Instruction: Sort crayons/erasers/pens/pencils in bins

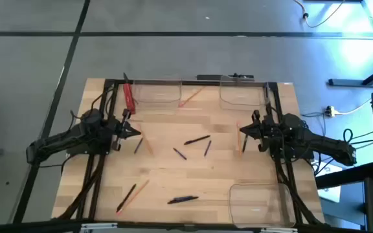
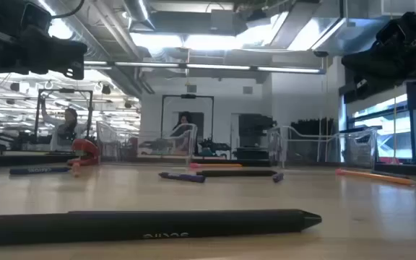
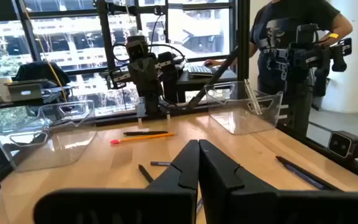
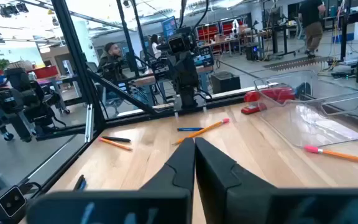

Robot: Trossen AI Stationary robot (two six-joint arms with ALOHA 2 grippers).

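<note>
Several pens scattered between three bins.

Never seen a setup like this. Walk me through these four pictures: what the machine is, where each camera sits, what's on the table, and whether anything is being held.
It is a robot with two dark arms at a wooden table. One camera looks straight down, one sits at table-top height, and one rides on each wrist. The left gripper and right gripper hover over the table's two sides, both shut and holding nothing. Scattered on the wood lie dark pens and thin orange pencils. Three clear bins wait: two at the far edge, one at a near corner. A flat red bar lies beside the far left bin. The wrist views show people in the room beyond.
</note>
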